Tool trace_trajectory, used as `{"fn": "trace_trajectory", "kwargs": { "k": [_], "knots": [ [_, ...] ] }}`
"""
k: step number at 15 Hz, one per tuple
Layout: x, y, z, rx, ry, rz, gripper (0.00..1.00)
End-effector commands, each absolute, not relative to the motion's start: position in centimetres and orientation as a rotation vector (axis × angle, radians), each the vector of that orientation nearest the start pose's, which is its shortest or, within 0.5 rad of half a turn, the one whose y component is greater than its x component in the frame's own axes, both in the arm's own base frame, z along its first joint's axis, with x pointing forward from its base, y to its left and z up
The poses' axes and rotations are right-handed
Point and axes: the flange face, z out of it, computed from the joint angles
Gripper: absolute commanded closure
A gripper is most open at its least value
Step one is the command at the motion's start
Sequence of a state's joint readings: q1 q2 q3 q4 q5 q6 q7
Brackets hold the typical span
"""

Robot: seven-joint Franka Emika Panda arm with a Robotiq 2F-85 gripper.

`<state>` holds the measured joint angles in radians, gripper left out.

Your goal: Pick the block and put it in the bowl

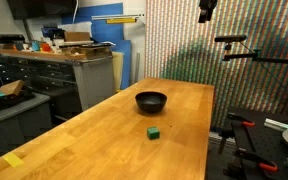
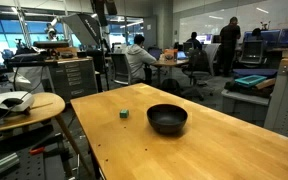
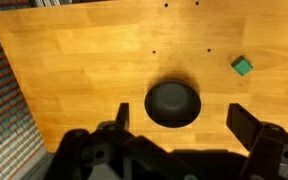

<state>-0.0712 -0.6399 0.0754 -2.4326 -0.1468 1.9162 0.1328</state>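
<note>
The block (image 1: 155, 131) is a small green cube on the wooden table (image 1: 94, 135), a little in front of the bowl (image 1: 151, 101), which is round, shallow and black. Both also show in an exterior view, block (image 2: 124, 114) and bowl (image 2: 167, 119). In the wrist view the bowl (image 3: 173, 103) lies below and between my fingers, and the block (image 3: 243, 66) lies off to the upper right. My gripper (image 3: 181, 112) is open and empty, high above the table. It shows at the top edge of both exterior views (image 1: 206, 10) (image 2: 105, 8).
A yellow tape mark (image 1: 14, 160) lies near one table corner. A workbench with drawers (image 1: 54, 65) and a round side table (image 2: 24, 105) stand beside the table. Camera stands (image 1: 246, 55) stand past one table edge. People sit at desks (image 2: 139, 55) behind.
</note>
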Motion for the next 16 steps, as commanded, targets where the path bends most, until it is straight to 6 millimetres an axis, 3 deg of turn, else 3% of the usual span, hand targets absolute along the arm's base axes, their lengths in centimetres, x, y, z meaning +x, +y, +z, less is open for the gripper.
{"fn": "trace_trajectory", "kwargs": {
  "k": [1, 10, 16],
  "knots": [
    [37.2, -0.5, 54.0, -3.307, 0.165, -0.228, 0.0],
    [37.3, -0.7, 54.7, -3.309, 0.156, -0.257, 0.0],
    [38.4, 0.6, 52.3, -3.34, 0.008, -0.3, 0.0]
  ]
}}
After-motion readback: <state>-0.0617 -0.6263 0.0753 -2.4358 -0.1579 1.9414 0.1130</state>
